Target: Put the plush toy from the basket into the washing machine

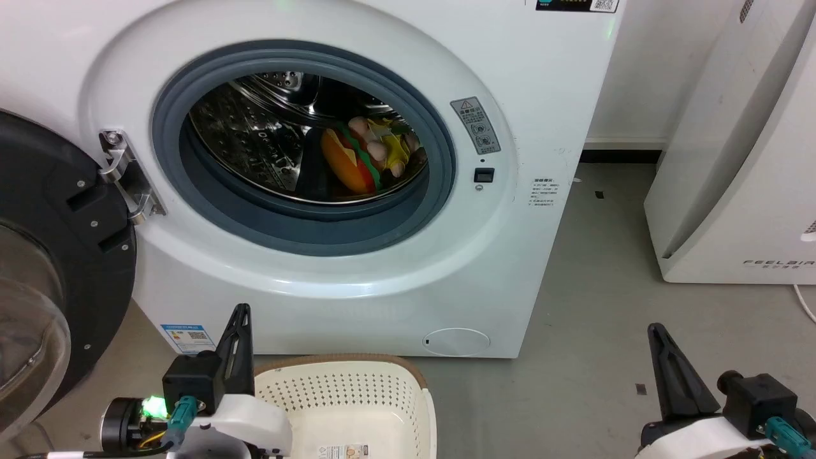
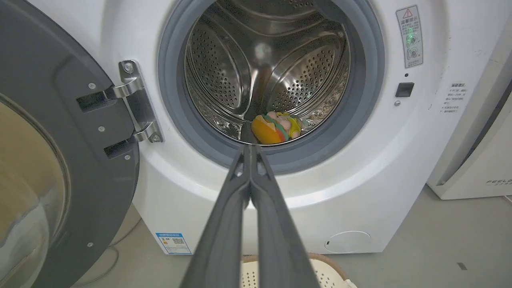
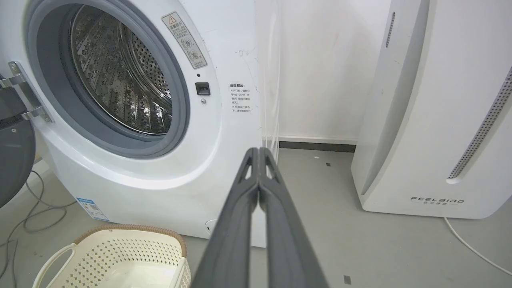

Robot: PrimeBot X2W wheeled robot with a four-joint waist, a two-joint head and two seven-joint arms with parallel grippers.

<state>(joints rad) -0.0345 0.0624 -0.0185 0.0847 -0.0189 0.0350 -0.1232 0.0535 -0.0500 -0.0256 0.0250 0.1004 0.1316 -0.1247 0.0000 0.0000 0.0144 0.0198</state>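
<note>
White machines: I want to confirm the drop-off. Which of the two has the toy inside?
The washing machine with the round door open: the plush toy lies in its steel drum. The slanted appliance beside it shows no opening.

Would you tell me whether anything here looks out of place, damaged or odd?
Nothing stands out: the plush toy lies inside the washing machine, whose door is swung open, and the basket sits upright on the floor.

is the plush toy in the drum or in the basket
In the drum: the plush toy lies on its steel wall, behind the grey gasket.
</note>
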